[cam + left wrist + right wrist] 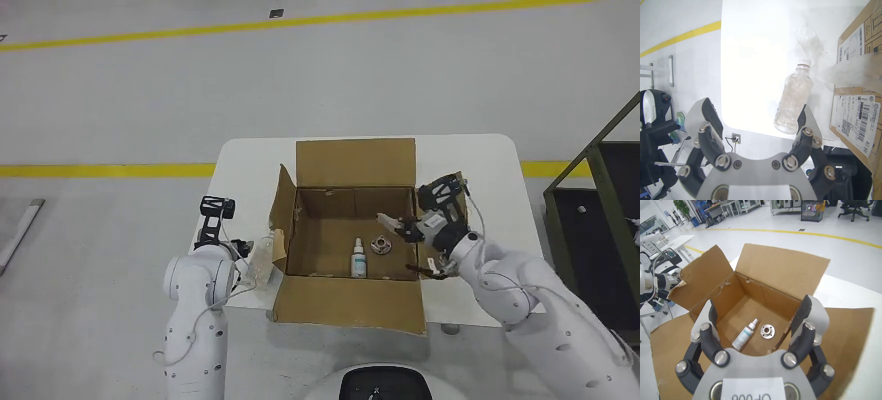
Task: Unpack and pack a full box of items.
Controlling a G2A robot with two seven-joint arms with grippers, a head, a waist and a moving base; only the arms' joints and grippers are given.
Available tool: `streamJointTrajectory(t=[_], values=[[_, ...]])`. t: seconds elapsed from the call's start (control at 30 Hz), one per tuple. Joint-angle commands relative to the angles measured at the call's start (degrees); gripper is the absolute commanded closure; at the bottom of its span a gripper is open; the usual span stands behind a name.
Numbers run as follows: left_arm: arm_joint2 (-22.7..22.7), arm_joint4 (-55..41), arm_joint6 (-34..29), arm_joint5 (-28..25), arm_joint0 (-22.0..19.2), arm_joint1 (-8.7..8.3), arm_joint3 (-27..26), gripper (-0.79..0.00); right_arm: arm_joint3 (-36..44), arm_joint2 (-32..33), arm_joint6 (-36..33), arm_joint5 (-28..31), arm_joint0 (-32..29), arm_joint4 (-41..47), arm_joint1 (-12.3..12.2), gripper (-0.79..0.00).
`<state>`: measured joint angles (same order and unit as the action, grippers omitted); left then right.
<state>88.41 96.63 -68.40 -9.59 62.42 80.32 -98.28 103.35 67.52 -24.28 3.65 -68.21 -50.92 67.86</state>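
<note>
Unpacking, I judge. The right gripper [759,306] hangs wide open above the box [776,289]; next it must lower onto the spray bottle [745,333] inside.

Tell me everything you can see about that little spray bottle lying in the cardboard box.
The spray bottle is small and slim, seemingly white plastic, with a blue-green label band around its body and a white spray head. It lies flat on its side on the floor of the open cardboard box, head pointing away from the robot. A round metal flange sits close beside it, not touching. The right pincer hangs open over the box; nothing holds the bottle.
</note>
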Motion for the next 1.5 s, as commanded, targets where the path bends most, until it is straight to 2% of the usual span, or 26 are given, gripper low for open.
streamJointTrajectory(t=[0.0, 0.4, 0.47, 0.53, 0.6, 0.73, 0.8, 0.9, 1.0, 1.47], values=[[0.0, 0.0, 0.0, 0.0, 0.0, 0.00, 0.0, -0.785, -4.9, -2.9, 1.1, -0.5, 2.7, 2.0, 0.8, -0.785], [0.0, 0.0, 0.0, 0.0, 0.0, 0.00, 0.0, -0.785, -5.6, -3.3, 1.2, -0.5, 3.1, 1.7, 0.8, -0.785], [0.0, 0.0, 0.0, 0.0, 0.0, 0.00, 0.0, -0.785, -4.7, -4.1, -0.2, 1.3, 3.7, -0.5, 0.8, -0.785], [0.0, 0.0, 0.0, 0.0, 0.0, 0.00, 0.0, -0.785, -3.6, -5.3, -2.6, -1.0, 5.3, -3.3, 1.0, -0.785], [0.0, 0.0, 0.0, 0.0, 0.0, 0.00, 0.0, -0.785, -2.7, -7.6, -6.0, -5.8, 7.0, -6.4, 1.5, -0.785], [0.0, 0.0, 0.0, 0.0, 0.0, 0.00, 0.0, -0.785, -3.6, -13.3, -19.1, -20.7, 12.2, -10.7, 3.3, -0.785], [0.0, 0.0, 0.0, 0.0, 0.0, 0.00, 0.0, -0.785, -4.2, -15.9, -24.8, -26.8, 14.8, -10.1, 4.5, -0.785], [0.0, 0.0, 0.0, 0.0, 0.0, 0.00, 0.0, -0.785, -7.4, -18.6, -28.6, -31.0, 17.2, -7.9, 5.8, -0.785], [0.0, 0.0, 0.0, 0.0, 0.0, 0.00, 0.0, -0.785, -10.5, -19.9, -29.5, -33.1, 18.6, -6.9, 6.7, -0.785], [0.0, 0.0, 0.0, 0.0, 0.0, 0.00, 0.0, -0.785, -12.0, -19.8, -28.3, -32.6, 18.0, -7.3, 6.7, -0.785]])
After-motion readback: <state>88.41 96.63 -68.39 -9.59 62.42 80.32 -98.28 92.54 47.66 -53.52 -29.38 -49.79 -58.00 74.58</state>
